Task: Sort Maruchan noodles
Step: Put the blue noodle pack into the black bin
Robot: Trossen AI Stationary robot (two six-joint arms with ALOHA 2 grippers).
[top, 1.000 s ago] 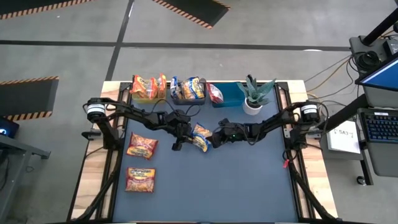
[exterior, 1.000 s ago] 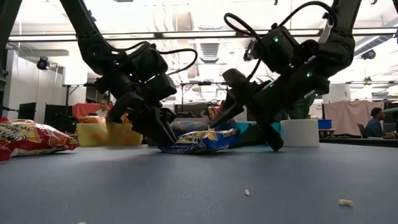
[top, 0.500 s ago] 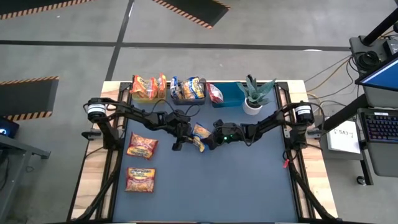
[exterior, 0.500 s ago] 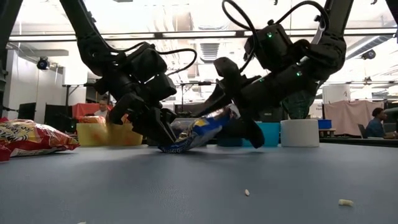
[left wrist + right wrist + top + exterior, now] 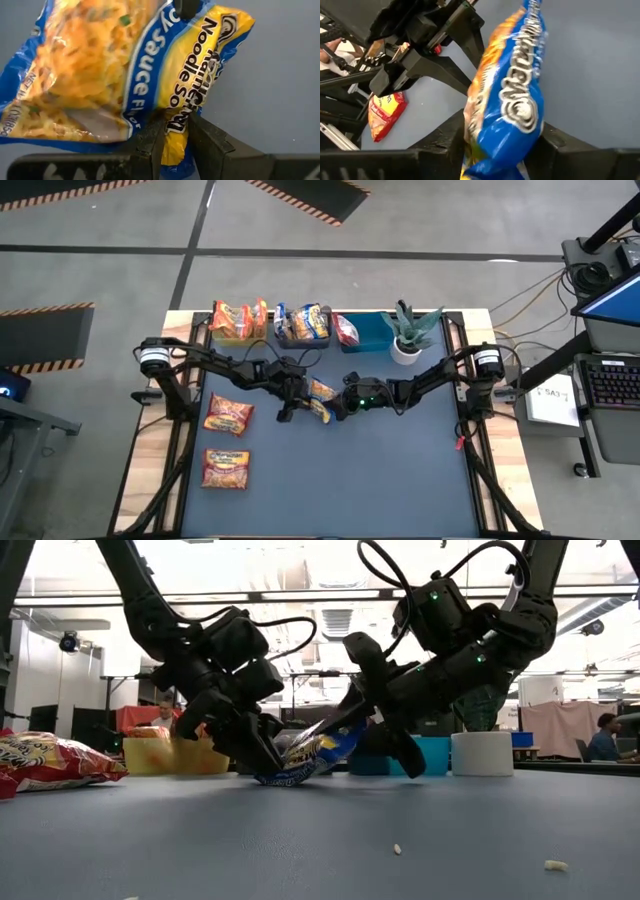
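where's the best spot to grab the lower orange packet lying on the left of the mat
The lower orange packet lies flat and alone, clear of the one above it. Judging by that pose, come straight down from above and pinch a short crimped edge, where the plastic is thin. The left tool is nearest, but it is shut on the yellow-and-blue packet.

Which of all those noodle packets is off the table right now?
The yellow-and-blue packet mid-table, pinched at opposite ends by the left tool and the right tool. The two orange packets lie flat to its left; the rest sit in the bins.
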